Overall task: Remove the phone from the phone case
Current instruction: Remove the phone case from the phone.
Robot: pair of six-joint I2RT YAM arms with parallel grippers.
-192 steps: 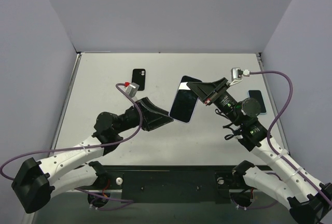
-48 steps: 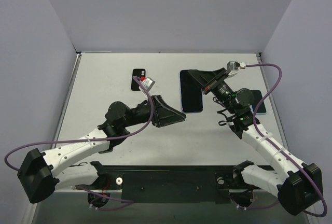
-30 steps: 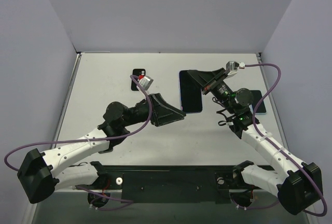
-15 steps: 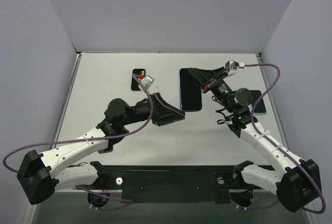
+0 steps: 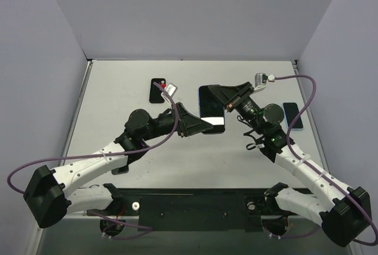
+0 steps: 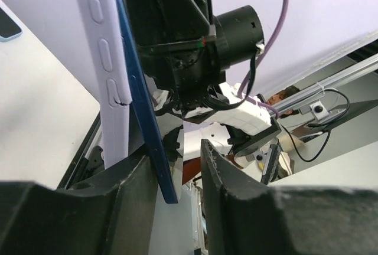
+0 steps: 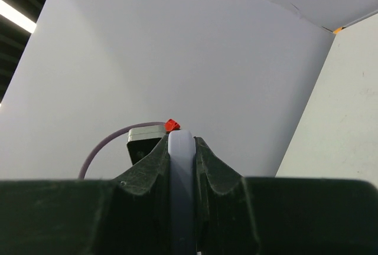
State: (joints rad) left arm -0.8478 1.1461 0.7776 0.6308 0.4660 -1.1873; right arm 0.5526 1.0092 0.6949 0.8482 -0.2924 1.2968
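just now, phone case (image 5: 209,107) sits clamped in right claw (image 5: 221,96).

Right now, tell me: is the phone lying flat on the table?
No, the right gripper holds the phone up off the table, the left gripper at its near end.

No writing, brand, number or sign can be read in any view. The phone (image 5: 210,105) between the two end effectors shows only a dark, blank screen. The case (image 6: 106,60) edge shows plain raised buttons with no marking.
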